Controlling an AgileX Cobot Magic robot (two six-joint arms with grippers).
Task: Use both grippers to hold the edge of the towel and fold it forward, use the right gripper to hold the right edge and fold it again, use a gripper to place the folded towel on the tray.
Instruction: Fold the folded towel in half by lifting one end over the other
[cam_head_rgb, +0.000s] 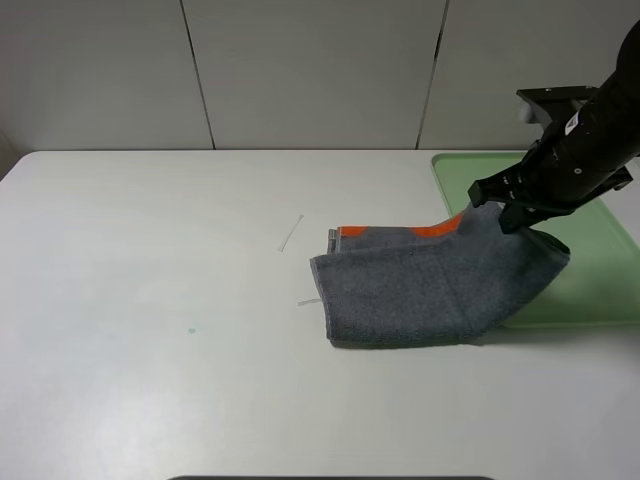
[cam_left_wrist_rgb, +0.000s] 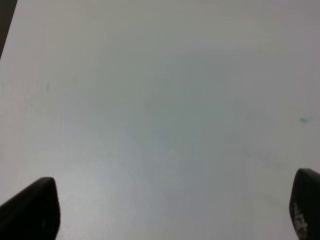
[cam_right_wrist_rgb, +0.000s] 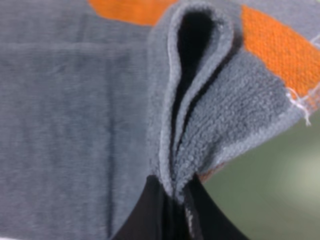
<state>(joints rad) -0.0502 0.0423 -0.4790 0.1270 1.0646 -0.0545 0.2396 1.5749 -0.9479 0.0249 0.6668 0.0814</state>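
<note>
1. A white bench (cam_head_rgb: 150, 300) fills the scene, backed by pale grey wall panels (cam_head_rgb: 300, 70) with dark vertical seams.
2. The tray (cam_head_rgb: 610, 290), pale green with a low rim, lies flat at the right side of the bench and reaches the right edge of the exterior view.
3. The towel (cam_head_rgb: 430, 290) is folded into several dark grey layers. Its left part lies on the bench just right of centre, and its right part overlaps the left side of the tray.
4. An orange band (cam_head_rgb: 420, 231) runs along the far edge of the towel.
5. The right claw (cam_head_rgb: 515, 215) is clenched on the towel's far right corner and holds it raised above the tray. From there the cloth slopes down to the left, onto the bench.
6. In the right wrist view the pinched layers bunch into a rounded loop just past the black fingertips. Orange shows on both sides of the loop, and the green tray lies below it.
7. The left claw (cam_left_wrist_rgb: 167, 212) appears only in its own wrist view. It is released, with its two black tips spread wide over bare bench and nothing between them.
8. Two small white scraps (cam_head_rgb: 291, 233) lie on the bench just left of the towel. A tiny teal speck (cam_head_rgb: 191, 329) sits further left and nearer.
</note>
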